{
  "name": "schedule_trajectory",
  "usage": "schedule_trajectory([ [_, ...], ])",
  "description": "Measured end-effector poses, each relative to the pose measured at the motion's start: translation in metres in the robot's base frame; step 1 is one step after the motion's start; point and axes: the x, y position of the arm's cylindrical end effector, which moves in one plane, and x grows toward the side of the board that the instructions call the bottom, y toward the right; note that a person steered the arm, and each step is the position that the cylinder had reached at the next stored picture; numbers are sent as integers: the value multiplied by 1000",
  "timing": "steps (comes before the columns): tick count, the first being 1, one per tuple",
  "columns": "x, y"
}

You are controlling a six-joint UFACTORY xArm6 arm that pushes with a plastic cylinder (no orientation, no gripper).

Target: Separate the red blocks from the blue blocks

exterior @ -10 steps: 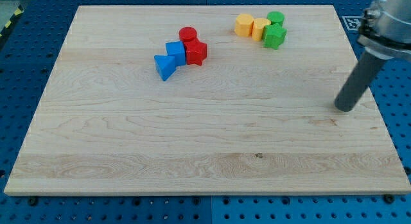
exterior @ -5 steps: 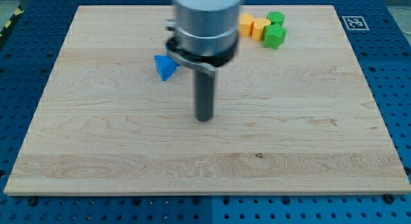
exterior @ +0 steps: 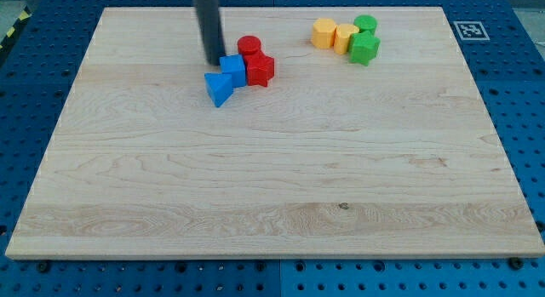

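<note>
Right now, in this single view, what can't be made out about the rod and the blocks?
- Rod: its upper part is cut off by the view's top; only my tip shows, at the blue cube.
- Tip-to-cube contact: too close to tell.
- Red cylinder: its lower part is hidden behind the red block.
- Green block at the back: partly hidden by the front green block.

You were looking at a robotics lab set-up. A pale wooden board (exterior: 272,178) lay as the bench on a blue perforated base plate (exterior: 34,84) with a regular grid of holes. A black-and-white fiducial marker (exterior: 471,31) sat at the board's top right corner, and yellow-black hazard tape (exterior: 12,33) showed at the view's left.
</note>
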Motion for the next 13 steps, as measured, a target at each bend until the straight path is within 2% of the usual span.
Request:
schedule_trajectory([
  [1, -43, 21],
  [2, -35, 48],
  [4, 4, 70],
  [6, 35, 23],
  [9, 106, 29],
  [10, 93, 27],
  [11, 50, 25],
  [12, 16, 5],
  [13, 3, -23],
])
